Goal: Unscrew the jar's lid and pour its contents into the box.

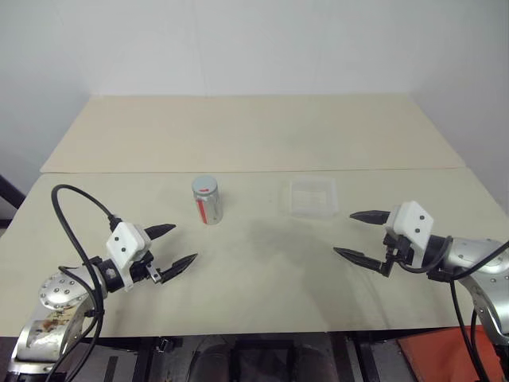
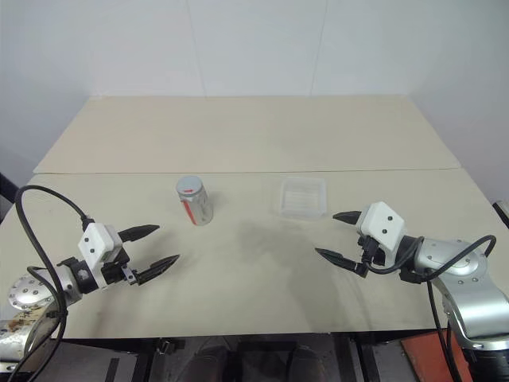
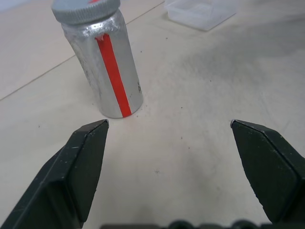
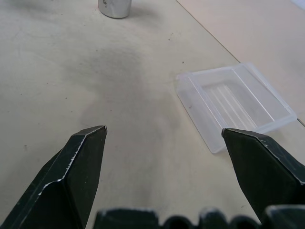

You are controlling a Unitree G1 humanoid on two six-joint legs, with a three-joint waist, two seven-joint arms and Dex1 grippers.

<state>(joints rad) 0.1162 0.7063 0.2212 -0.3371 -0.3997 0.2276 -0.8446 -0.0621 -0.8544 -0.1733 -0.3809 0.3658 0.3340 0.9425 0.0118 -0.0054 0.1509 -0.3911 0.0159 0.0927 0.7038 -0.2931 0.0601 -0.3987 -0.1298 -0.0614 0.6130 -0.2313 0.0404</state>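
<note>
Left wrist view is showing the left gripper (image 3: 169,124) spread wide before the small silvery jar (image 3: 108,71), revealing its red stripe and grey lid (image 3: 85,9), while the right gripper (image 4: 163,129), equally parted, is facing the clear plastic box (image 4: 236,104) standing right of the jar.

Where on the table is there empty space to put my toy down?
The whole far half of the table, behind the jar and the box, is bare. So is the middle patch between the left gripper and the right gripper, in front of the jar and box. The narrow gap between the jar and box is the tightest spot.
</note>
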